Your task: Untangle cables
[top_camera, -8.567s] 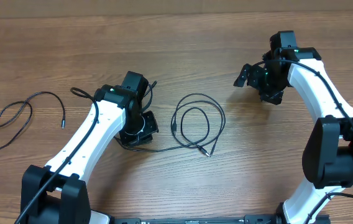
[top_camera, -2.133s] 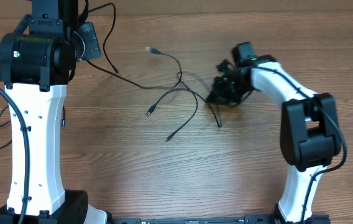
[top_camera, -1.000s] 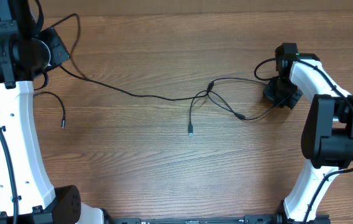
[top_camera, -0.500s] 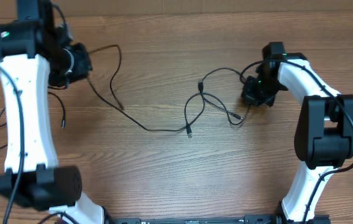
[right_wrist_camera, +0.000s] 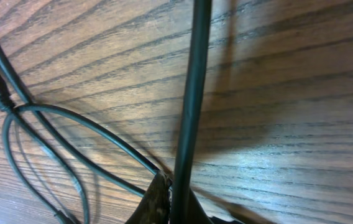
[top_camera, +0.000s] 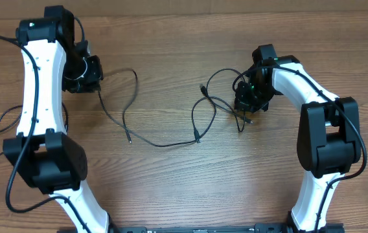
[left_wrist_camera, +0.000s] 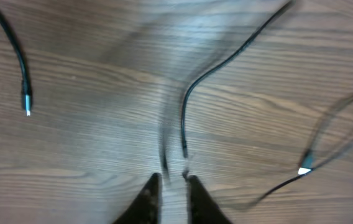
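Thin black cables (right_wrist_camera: 192,93) lie in loose loops, tangled at 3 o'clock. The right gripper (right_wrist_camera: 173,202) pinches one. The left gripper (left_wrist_camera: 173,186) has its fingers a little apart.

The left arm (top_camera: 41,65) and right arm (top_camera: 299,74) have white shells, black joints, black wiring.

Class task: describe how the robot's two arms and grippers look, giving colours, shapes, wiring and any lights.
The left arm and right arm have smooth white shells joined by bulky black joints. Loose black wires run along them. The left gripper and right gripper are black with tapering fingers.
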{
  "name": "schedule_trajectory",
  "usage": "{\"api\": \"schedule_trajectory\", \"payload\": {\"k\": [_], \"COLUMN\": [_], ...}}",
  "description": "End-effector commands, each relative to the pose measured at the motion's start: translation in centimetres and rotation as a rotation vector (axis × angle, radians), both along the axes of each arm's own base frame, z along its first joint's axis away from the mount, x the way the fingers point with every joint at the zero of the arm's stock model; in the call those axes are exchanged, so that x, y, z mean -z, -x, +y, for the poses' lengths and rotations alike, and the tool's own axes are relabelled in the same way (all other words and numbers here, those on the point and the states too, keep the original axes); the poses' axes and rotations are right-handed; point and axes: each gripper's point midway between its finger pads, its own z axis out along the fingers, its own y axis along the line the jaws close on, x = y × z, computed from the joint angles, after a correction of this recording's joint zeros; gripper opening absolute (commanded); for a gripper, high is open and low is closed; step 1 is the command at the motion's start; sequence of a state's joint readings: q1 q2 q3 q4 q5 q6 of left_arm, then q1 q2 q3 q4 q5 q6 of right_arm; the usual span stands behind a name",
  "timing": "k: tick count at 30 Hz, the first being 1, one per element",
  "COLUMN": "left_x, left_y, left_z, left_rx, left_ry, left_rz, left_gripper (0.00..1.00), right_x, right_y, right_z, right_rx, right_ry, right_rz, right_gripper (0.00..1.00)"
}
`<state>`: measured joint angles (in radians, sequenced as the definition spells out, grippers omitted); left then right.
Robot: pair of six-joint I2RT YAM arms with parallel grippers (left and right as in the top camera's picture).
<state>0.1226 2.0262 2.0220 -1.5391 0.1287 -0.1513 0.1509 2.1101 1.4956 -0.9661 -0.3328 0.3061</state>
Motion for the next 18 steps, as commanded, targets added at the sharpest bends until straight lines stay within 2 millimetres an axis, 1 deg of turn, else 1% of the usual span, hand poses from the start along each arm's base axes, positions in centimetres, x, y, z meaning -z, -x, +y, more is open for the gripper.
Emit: {"api": "schedule_trajectory", "payload": {"k": [1, 2, 3, 4, 5, 6, 9, 11, 14, 15, 16, 18], "left_x": [1.4, 1.6, 1.7, 1.6, 1.5, 1.2, -0.2, -1.1, -1.3, -1.2, -1.2, -1.1], "left_y": [0.2, 0.3, 0.3, 0.3, 0.3, 0.1, -0.4, -0.4, -0.2, -0.1, 0.0, 0.4], "left_z": [1.4, 1.5, 1.3, 0.8, 0.2, -0.9, -4.8, -7.1, -9.1, -9.7, -10.3, -11.9], "left_rx": [-0.031, -0.041, -0.043, -0.034, -0.02, 0.006, 0.136, 0.218, 0.277, 0.296, 0.315, 0.355], "left_ry": [-0.025, -0.017, 0.002, 0.036, 0.071, 0.136, 0.356, 0.457, 0.479, 0.473, 0.469, 0.469], "left_rz": [0.049, 0.06, 0.065, 0.063, 0.057, 0.043, -0.029, -0.064, -0.065, -0.06, -0.056, -0.047], "left_gripper": [0.63, 0.72, 0.75, 0.76, 0.75, 0.74, 0.67, 0.55, 0.47, 0.36, 0.24, 0.04], "right_x": [-0.6, -0.6, -0.6, -0.6, -0.6, -0.6, -0.6, -0.6, -0.6, -0.6, -0.6, -0.6], "right_y": [-0.1, -0.1, -0.1, -0.1, -0.1, -0.2, -0.4, -0.4, -0.4, -0.4, -0.4, -0.5], "right_z": [0.1, 0.1, 0.0, 0.0, 0.0, 0.0, 0.1, 0.1, 0.1, 0.1, 0.1, 0.0], "right_rx": [-0.011, -0.011, -0.011, -0.011, -0.011, -0.011, -0.008, 0.004, 0.004, 0.004, 0.004, 0.004], "right_ry": [-0.007, -0.007, -0.004, -0.003, -0.004, -0.004, -0.005, -0.006, -0.006, -0.006, -0.006, -0.002], "right_rz": [-0.019, -0.02, -0.02, -0.02, -0.02, -0.022, -0.029, -0.028, -0.029, -0.029, -0.029, -0.03], "right_gripper": [0.04, 0.04, 0.04, 0.04, 0.04, 0.04, 0.04, 0.04, 0.04, 0.04, 0.04, 0.04]}}
